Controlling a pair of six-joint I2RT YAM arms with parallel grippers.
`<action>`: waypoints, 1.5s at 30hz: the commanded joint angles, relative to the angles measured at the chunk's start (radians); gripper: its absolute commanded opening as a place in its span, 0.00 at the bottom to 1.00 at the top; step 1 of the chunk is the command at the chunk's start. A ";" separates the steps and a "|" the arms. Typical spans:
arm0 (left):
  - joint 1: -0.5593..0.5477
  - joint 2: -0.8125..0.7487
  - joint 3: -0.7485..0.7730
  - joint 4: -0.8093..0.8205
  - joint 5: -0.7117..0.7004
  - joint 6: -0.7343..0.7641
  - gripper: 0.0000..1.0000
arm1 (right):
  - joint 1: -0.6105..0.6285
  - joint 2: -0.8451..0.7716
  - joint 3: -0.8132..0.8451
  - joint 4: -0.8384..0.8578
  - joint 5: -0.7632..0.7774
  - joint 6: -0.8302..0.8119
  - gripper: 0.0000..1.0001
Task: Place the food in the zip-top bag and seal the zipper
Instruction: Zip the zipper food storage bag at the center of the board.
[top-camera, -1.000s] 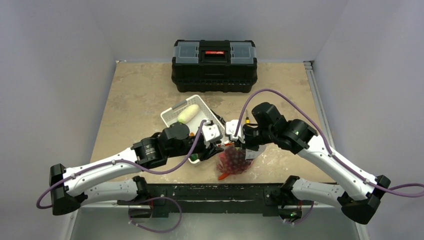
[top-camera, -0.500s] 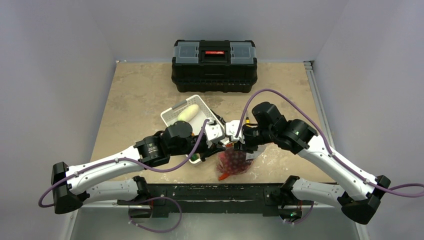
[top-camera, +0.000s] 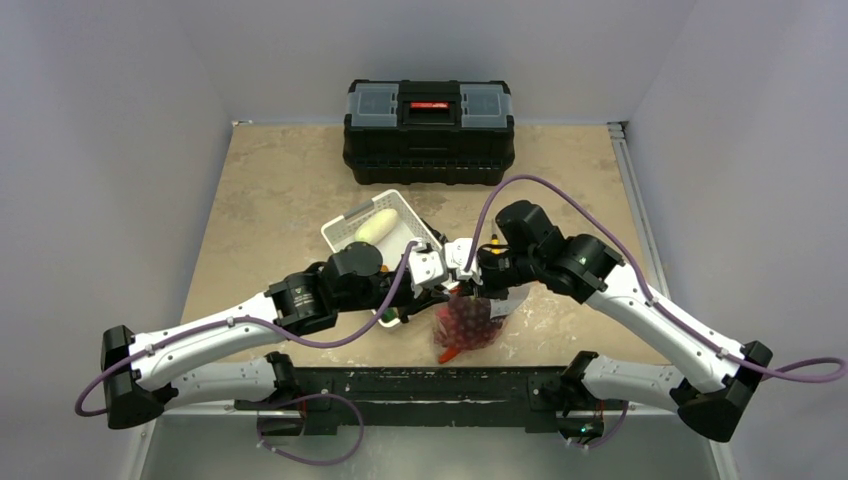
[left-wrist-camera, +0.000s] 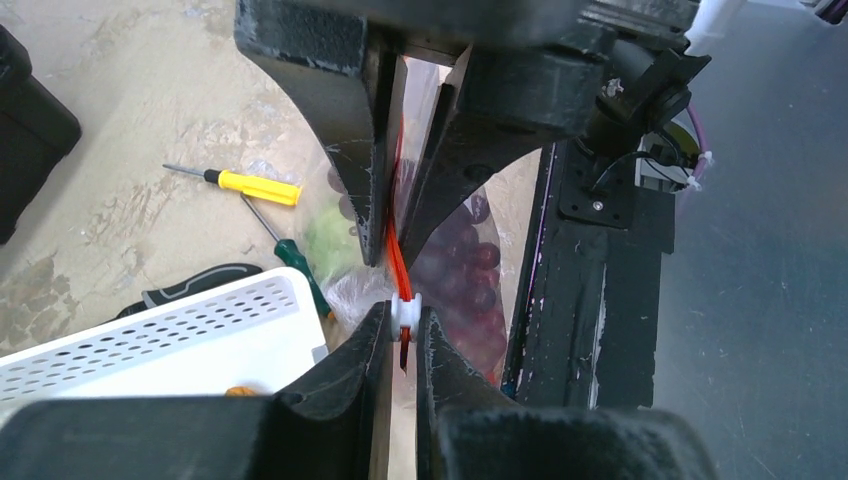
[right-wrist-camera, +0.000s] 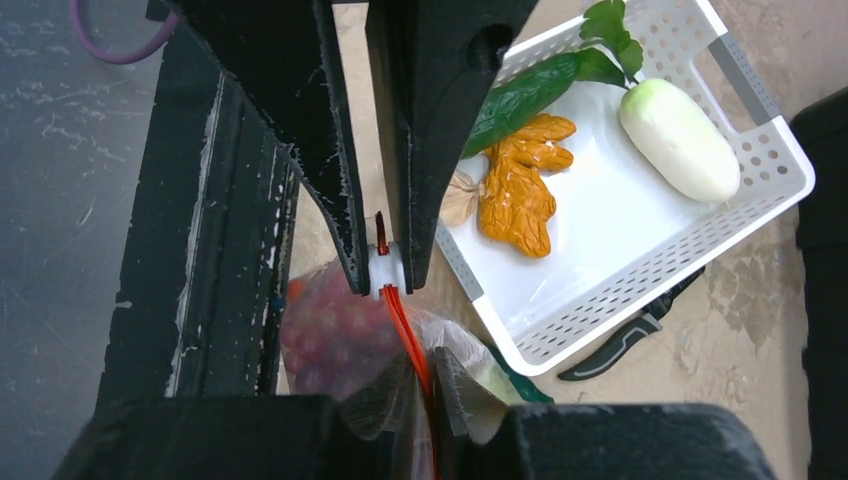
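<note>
Left wrist view has the left pincer (left-wrist-camera: 402, 312) pinched together on the white slider (right-wrist-camera: 386, 268) of the zipper (left-wrist-camera: 397, 275). The right pincer (left-wrist-camera: 395, 258) faces it tip to tip, clamped on the orange-red strip just beyond the slider. The zip-top bag (top-camera: 466, 325) sits beneath both pincers, by the near edge of the worktop (top-camera: 280, 190), and holds dark red grapes (left-wrist-camera: 465, 270) and a pale green cabbage (left-wrist-camera: 330, 235). Part of the loading is therefore done, and sealing looks to be in hand. How much of the mouth is already closed I cannot tell. Not all the food is in. Just beside the left pincer, on the side away from the arm bases, the white basket (right-wrist-camera: 600, 290) holds a white oblong (right-wrist-camera: 680, 140), an orange chunk (right-wrist-camera: 520, 195) and a green leafy piece (right-wrist-camera: 535, 90). Those would need bagging before the seal could count as final.
</note>
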 joint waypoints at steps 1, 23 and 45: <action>0.003 -0.031 0.017 0.059 0.014 0.022 0.00 | -0.002 0.005 0.029 0.045 -0.017 0.013 0.02; 0.002 0.034 0.097 -0.028 0.023 0.007 0.18 | -0.002 -0.008 0.029 0.054 0.009 0.023 0.00; -0.073 0.105 0.104 0.035 -0.128 0.183 0.00 | -0.002 -0.033 -0.005 0.120 -0.087 -0.005 0.00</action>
